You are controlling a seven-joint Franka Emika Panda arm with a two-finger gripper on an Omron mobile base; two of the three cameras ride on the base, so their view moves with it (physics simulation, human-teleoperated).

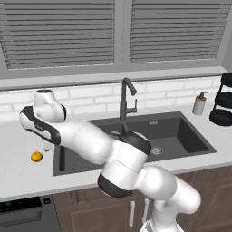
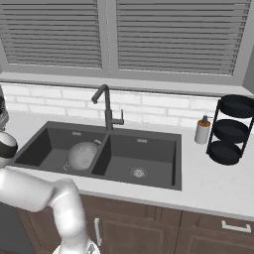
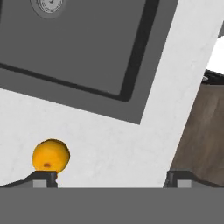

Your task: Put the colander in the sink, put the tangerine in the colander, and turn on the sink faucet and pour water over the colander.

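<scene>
With the pierced silver-grey metal colander (image 2: 83, 155) lying in the left basin of the dark grey double sink (image 2: 144, 182), the two-finger gripper (image 3: 112, 178) is hanging wide open and empty, off-centre over the small orange tangerine (image 3: 50, 155) on the white counter (image 3: 109, 148), so one finger is risking to knock the round fruit rolling away.

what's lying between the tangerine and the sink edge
Nothing: in the hand view, only bare white counter separates the tangerine from the sink rim.
</scene>
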